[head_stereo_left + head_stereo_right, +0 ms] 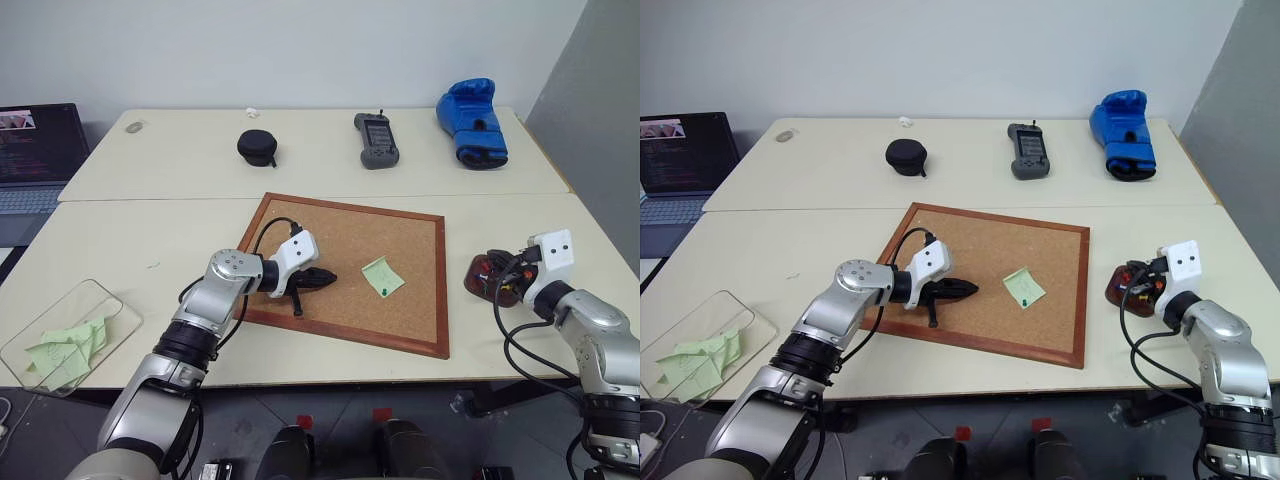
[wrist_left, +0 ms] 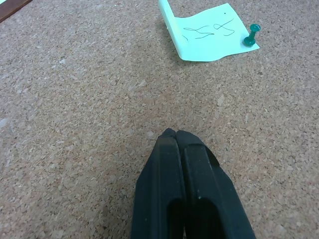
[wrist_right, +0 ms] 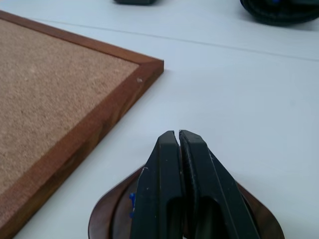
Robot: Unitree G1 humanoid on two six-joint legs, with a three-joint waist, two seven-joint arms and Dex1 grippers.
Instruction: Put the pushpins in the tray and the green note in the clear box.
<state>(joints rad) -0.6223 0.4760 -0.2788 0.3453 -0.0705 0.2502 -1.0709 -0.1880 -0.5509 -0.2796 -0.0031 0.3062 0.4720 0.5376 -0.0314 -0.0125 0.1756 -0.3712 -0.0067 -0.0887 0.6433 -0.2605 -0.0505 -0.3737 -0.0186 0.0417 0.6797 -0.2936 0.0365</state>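
The green note [image 1: 383, 276] lies on the corkboard [image 1: 400, 235], pinned by a teal pushpin [image 2: 253, 35], just ahead of the left gripper [image 2: 175, 133], fingers clenched empty. The right gripper [image 3: 178, 134], also clenched, hovers over the tray [image 3: 107, 211], seemingly empty-handed.

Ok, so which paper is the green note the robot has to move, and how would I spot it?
Find the wood-framed corkboard in the middle of the table. The green note lies right of its centre, one edge curled up. Unlike the crumpled green papers in the clear box, it has a teal pushpin stuck in its corner.
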